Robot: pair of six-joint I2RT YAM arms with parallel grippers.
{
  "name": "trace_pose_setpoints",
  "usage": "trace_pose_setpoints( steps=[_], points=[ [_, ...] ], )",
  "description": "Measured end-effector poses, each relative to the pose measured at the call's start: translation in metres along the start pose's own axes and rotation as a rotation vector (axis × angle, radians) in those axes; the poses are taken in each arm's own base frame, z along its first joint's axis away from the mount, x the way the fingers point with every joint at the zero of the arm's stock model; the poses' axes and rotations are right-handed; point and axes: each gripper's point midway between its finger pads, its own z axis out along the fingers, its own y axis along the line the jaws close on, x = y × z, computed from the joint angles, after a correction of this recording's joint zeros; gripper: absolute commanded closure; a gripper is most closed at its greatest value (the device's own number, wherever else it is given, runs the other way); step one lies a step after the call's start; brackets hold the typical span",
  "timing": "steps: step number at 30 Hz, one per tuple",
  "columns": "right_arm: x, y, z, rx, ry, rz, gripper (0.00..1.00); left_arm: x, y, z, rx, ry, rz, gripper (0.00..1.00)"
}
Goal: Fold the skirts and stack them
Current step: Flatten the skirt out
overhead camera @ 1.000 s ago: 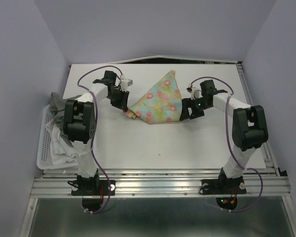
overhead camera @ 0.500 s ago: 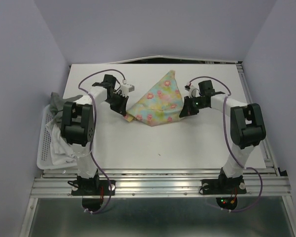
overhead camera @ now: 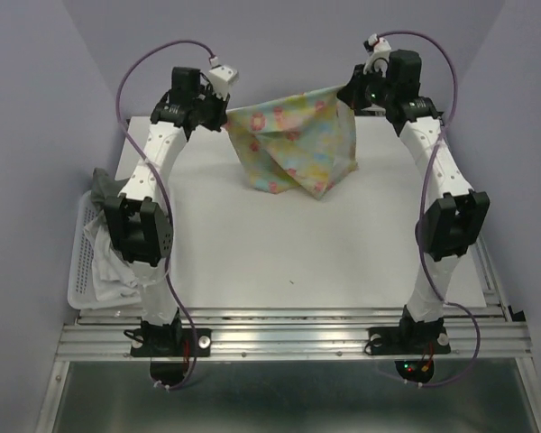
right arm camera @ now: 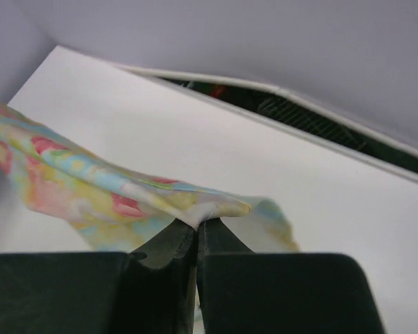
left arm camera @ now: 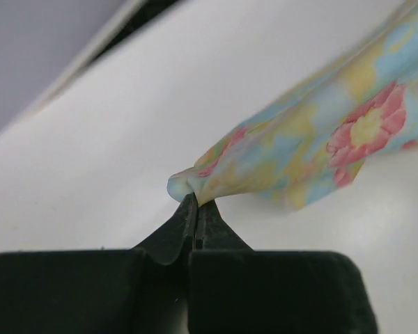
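Both arms have risen from the tabletop since a second ago, carrying the floral skirt point(overhead camera: 293, 144) up with them from where it lay flat between them to the far part of the table point(overhead camera: 298, 262). The left gripper point(overhead camera: 224, 115) is clamped on the skirt's left upper corner; its wrist view shows the two black fingers pressed together with a small bunched tip of pastel cloth pinched between them. The right gripper point(overhead camera: 347, 93) is closed on the opposite upper corner, and its own camera likewise shows the fingers closed on a fold of the fabric. Between the two grips the top edge of the skirt runs stretched, sagging slightly in the middle, and the rest hangs down in loose folds with its pink flowers on yellow and blue. From above, the lower hem seems to reach the white surface, though whether it touches or hangs just clear cannot be told. At the left edge of the table sits the white slatted basket point(overhead camera: 75, 289), with the grey skirt point(overhead camera: 101, 183) draped over its far end and the white skirt point(overhead camera: 104, 257) heaped inside, well apart from the lifted one.
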Motion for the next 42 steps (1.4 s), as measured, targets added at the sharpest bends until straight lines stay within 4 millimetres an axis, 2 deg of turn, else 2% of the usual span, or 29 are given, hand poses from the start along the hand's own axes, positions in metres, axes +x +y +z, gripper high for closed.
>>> trace_pose_setpoints(
  steps=[2,5,7,10,13,15,16,18,19,20,21,24,26,27,28,29,30,32,33,34,35,36,37,38,39,42],
  points=[
    [-0.022,-0.022,0.019,0.051,-0.059,-0.02,0.99,-0.052,0.025,-0.008,-0.091,-0.121,-0.004,1.0],
    [-0.022,-0.039,0.035,0.087,-0.073,-0.021,0.99,-0.109,0.047,-0.021,-0.16,-0.282,0.006,1.0],
    [-0.025,-0.037,0.038,0.084,-0.081,-0.025,0.99,-0.135,0.053,-0.034,-0.184,-0.363,0.021,1.0],
    [-0.051,-0.025,0.03,0.066,-0.145,-0.05,0.99,-0.146,0.055,-0.051,-0.212,-0.406,0.06,1.0],
    [-0.079,-0.004,0.005,0.02,-0.2,-0.072,0.99,-0.127,0.047,-0.062,-0.204,-0.369,0.109,1.0],
    [-0.093,0.013,-0.017,-0.016,-0.226,-0.093,0.99,-0.104,0.033,-0.073,-0.168,-0.322,0.153,1.0],
    [-0.095,0.024,-0.03,-0.042,-0.223,-0.104,0.99,-0.094,0.026,-0.077,-0.152,-0.311,0.177,1.0],
    [-0.089,0.038,-0.048,-0.087,-0.205,-0.143,0.99,-0.06,0.003,-0.085,-0.079,-0.251,0.243,1.0],
    [-0.08,0.043,-0.054,-0.105,-0.183,-0.153,0.99,-0.046,-0.007,-0.089,-0.056,-0.23,0.262,1.0],
    [-0.06,0.047,-0.059,-0.13,-0.13,-0.161,0.99,-0.031,-0.017,-0.092,-0.031,-0.204,0.296,0.99],
    [-0.045,0.048,-0.06,-0.142,-0.091,-0.16,0.99,-0.004,-0.031,-0.093,0.008,-0.152,0.324,1.0],
    [0.038,0.042,-0.058,-0.18,0.132,-0.11,0.99,0.065,-0.069,-0.092,0.128,-0.007,0.362,1.0],
    [0.082,0.038,-0.058,-0.189,0.258,-0.055,0.99,0.104,-0.095,-0.088,0.227,0.083,0.348,1.0],
    [0.107,0.035,-0.061,-0.186,0.331,-0.016,0.99,0.114,-0.103,-0.088,0.26,0.106,0.338,1.0],
    [0.121,0.033,-0.065,-0.18,0.382,0.015,0.99,0.121,-0.11,-0.09,0.289,0.128,0.322,1.0],
    [0.126,0.032,-0.067,-0.174,0.402,0.027,0.99,0.123,-0.116,-0.092,0.314,0.133,0.3,1.0],
    [0.126,0.032,-0.068,-0.171,0.406,0.031,0.99,0.116,-0.121,-0.096,0.326,0.114,0.271,1.0],
    [0.112,0.031,-0.071,-0.161,0.383,0.022,0.99,0.1,-0.124,-0.104,0.331,0.072,0.237,1.0],
    [0.102,0.031,-0.071,-0.157,0.363,0.01,0.93,0.083,-0.125,-0.112,0.326,0.026,0.219,1.0],
    [0.09,0.031,-0.072,-0.153,0.337,-0.006,0.67,0.072,-0.126,-0.118,0.323,-0.003,0.205,1.0],
    [0.083,0.031,-0.073,-0.149,0.322,-0.017,0.54,0.05,-0.129,-0.13,0.32,-0.066,0.182,1.0],
    [0.078,0.031,-0.074,-0.143,0.313,-0.029,0.39,0.036,-0.132,-0.137,0.321,-0.103,0.17,1.0],
    [0.073,0.03,-0.075,-0.138,0.305,-0.058,0.1,0.016,-0.136,-0.149,0.323,-0.16,0.155,1.0],
    [0.072,0.028,-0.076,-0.131,0.306,-0.063,0.0,0.002,-0.14,-0.157,0.328,-0.199,0.149,1.0],
    [0.074,0.026,-0.076,-0.123,0.314,-0.081,0.0,-0.009,-0.146,-0.163,0.339,-0.232,0.141,1.0],
    [0.084,0.019,-0.079,-0.095,0.337,-0.103,0.0,-0.022,-0.173,-0.169,0.417,-0.266,0.11,1.0]
  ],
)
